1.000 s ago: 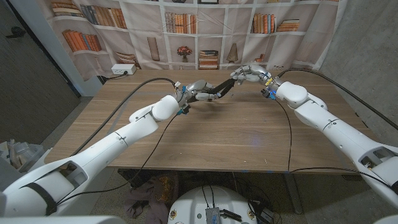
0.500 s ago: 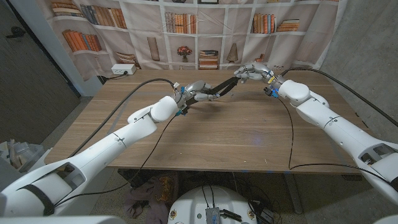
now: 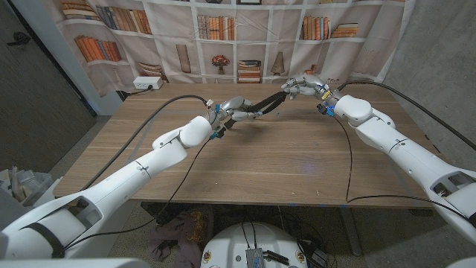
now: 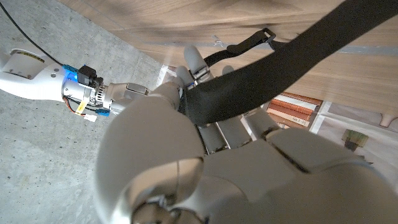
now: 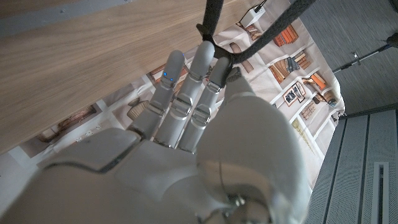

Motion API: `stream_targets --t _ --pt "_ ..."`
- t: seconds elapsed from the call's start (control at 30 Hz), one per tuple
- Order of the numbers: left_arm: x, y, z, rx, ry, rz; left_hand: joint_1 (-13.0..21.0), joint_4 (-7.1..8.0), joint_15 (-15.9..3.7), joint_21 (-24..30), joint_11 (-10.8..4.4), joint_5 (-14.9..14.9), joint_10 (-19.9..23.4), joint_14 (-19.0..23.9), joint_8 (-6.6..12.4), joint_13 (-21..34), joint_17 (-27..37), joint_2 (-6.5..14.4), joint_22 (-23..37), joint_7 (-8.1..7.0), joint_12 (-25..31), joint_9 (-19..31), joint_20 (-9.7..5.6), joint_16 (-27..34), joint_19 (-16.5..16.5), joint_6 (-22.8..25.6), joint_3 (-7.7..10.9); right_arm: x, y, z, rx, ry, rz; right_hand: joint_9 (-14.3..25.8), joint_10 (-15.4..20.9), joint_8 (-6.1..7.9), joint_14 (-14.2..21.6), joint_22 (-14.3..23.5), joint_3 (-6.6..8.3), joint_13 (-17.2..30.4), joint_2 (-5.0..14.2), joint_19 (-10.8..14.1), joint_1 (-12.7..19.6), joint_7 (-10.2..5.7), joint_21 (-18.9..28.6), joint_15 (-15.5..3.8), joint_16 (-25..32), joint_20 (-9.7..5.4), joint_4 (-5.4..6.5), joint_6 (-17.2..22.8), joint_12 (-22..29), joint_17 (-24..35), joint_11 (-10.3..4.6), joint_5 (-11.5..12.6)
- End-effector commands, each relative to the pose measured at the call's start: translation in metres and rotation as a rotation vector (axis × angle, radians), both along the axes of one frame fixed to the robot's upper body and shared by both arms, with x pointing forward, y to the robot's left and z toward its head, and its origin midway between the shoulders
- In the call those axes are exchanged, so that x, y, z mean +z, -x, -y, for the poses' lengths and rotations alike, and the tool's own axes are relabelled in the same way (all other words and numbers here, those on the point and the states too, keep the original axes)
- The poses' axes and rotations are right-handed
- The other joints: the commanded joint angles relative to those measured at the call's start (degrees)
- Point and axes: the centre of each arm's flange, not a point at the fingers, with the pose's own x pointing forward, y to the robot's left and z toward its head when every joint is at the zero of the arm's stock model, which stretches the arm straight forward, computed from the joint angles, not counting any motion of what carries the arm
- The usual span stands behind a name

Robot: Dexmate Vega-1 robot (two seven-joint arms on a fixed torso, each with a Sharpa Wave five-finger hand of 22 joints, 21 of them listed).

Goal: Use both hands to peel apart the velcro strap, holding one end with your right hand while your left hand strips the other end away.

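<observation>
A black velcro strap [image 3: 266, 106] hangs in the air over the far middle of the wooden table [image 3: 282, 167], stretched between both hands. My left hand [image 3: 236, 109] grips its lower left end. My right hand [image 3: 302, 87] pinches its upper right end. In the left wrist view the wide black band [image 4: 280, 68] runs out from my left hand [image 4: 205, 155], and a thinner strip with a buckle [image 4: 249, 45] leads to the right hand's fingers [image 4: 191, 62]. In the right wrist view my right hand [image 5: 205, 124] holds the strap [image 5: 212, 18] at its fingertips, two strands leading away.
A white power strip [image 3: 146, 85] lies at the table's far left corner. Black cables [image 3: 348, 160] trail from both arms across the tabletop. A bookshelf-printed curtain [image 3: 223, 37] hangs behind the table.
My right hand has drifted slightly to the right and away, drawing the strap a little straighter. The left hand has barely moved.
</observation>
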Motion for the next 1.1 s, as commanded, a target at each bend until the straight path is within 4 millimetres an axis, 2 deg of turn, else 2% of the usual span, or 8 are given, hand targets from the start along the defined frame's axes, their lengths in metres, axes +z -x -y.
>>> stream_targets --t 0.03,0.17,0.27,0.33,0.43,0.6,0.77,1.1 --pt "0.0005 -0.0028 0.0012 -0.018 0.02 0.035 2.8 -1.45 -0.01 5.4 1.65 -0.7 -0.9 -0.5 0.63 4.9 6.9 0.2 1.8 2.05 2.2 2.9 -2.02 4.3 5.0 -0.1 -0.87 -0.002 0.0 -0.0027 0.011 -0.004 -0.004 0.1 0.1 -0.16 0.6 0.0 0.24 0.1 -0.27 0.1 0.3 0.35 0.3 -3.79 -0.3 -9.07 0.03 0.1 0.1 0.3 -0.1 0.2" --pt "0.0005 -0.0036 0.0028 -0.013 0.005 0.037 3.5 -1.9 0.03 7.5 1.76 -0.8 -1.7 -0.8 0.68 6.6 9.6 0.1 3.0 2.44 2.8 4.2 -1.86 5.8 5.9 -0.6 -1.23 -0.0025 -0.0001 -0.0023 0.011 -0.009 -0.007 0.2 0.0 -0.19 0.7 -0.1 0.25 0.0 -0.27 0.1 0.3 0.37 0.4 -3.78 -0.4 -9.07 0.05 0.1 0.1 0.3 -0.1 0.2" --pt "0.0009 -0.0058 0.0026 -0.028 0.004 0.024 3.8 -1.72 0.52 12.0 2.08 -0.9 -2.5 -4.7 0.81 8.8 13.2 0.4 6.4 2.41 3.6 6.1 -1.07 6.4 7.1 -0.9 -1.71 -0.0027 0.0004 -0.0015 0.009 -0.01 -0.006 0.2 0.0 -0.24 0.7 -0.1 0.26 0.1 -0.26 0.1 0.3 0.4 0.5 -3.79 -0.5 -9.1 0.05 0.0 0.1 0.2 -0.09 0.2" --pt "0.0012 -0.0081 0.0022 -0.042 0.008 0.011 3.6 -0.95 0.73 15.5 2.22 -0.8 -3.1 -7.0 0.89 10.1 15.1 0.8 8.9 2.47 4.0 7.3 -2.61 6.5 8.7 -1.0 -1.6 -0.0026 0.0008 -0.001 0.009 -0.01 -0.006 0.2 0.0 -0.27 0.7 -0.2 0.31 0.1 -0.21 0.0 0.3 0.36 0.5 -3.79 -0.6 -9.11 0.06 0.0 0.1 0.1 -0.09 0.2" --pt "0.0001 -0.0073 0.0017 -0.006 0.025 0.031 3.6 -0.11 0.75 30.7 0.26 -1.1 -3.8 -6.8 0.43 13.7 23.6 0.0 21.3 1.23 5.1 10.6 -8.24 11.7 15.7 -2.0 -1.87 -0.0023 0.0015 -0.0006 0.008 -0.01 -0.003 0.2 0.0 -0.33 0.8 -0.3 0.32 0.1 -0.21 0.0 0.3 0.37 0.5 -3.79 -0.7 -9.13 0.05 0.0 0.1 0.2 -0.08 0.2" --pt "-0.0013 -0.0075 0.0013 0.018 0.05 0.042 2.4 0.63 1.26 36.7 -1.2 -1.4 -2.7 -0.1 0.19 15.3 32.1 -2.5 23.8 -1.89 5.4 13.4 -9.39 19.2 22.1 -0.9 -1.04 -0.002 0.0022 -0.0005 0.007 -0.01 -0.003 0.3 -0.1 -0.39 0.8 -0.4 0.34 0.1 -0.22 -0.1 0.4 0.37 0.6 -3.78 -0.7 -9.14 0.06 0.0 0.1 0.3 -0.07 0.2" --pt "-0.0019 -0.0076 0.0002 0.021 0.06 0.052 1.7 0.9 1.69 39.8 -1.33 -1.7 -1.9 3.0 -0.26 15.0 35.9 -4.0 28.1 -1.57 5.0 14.0 -9.44 23.4 24.6 0.1 -0.5 -0.0017 0.0024 -0.0006 0.006 -0.01 -0.003 0.3 -0.1 -0.44 0.9 -0.4 0.33 0.1 -0.25 -0.1 0.4 0.43 0.7 -3.78 -0.8 -9.13 0.07 0.1 0.1 0.4 -0.06 0.1" --pt "-0.0012 -0.0081 -0.0007 0.007 0.037 0.037 0.8 2.5 1.72 43.7 -1.11 -1.5 -1.1 4.8 -1.45 20.6 39.4 -4.0 46.4 -0.71 8.3 18.3 -9.19 31.4 28.9 -0.4 8.47 0.0002 0.001 0.0003 0.008 -0.018 -0.01 0.4 -0.1 -0.54 0.9 -0.7 0.39 0.2 -0.23 -0.3 0.4 0.41 0.9 -3.78 -1.1 -9.16 0.08 0.0 0.1 0.4 -0.06 0.1"
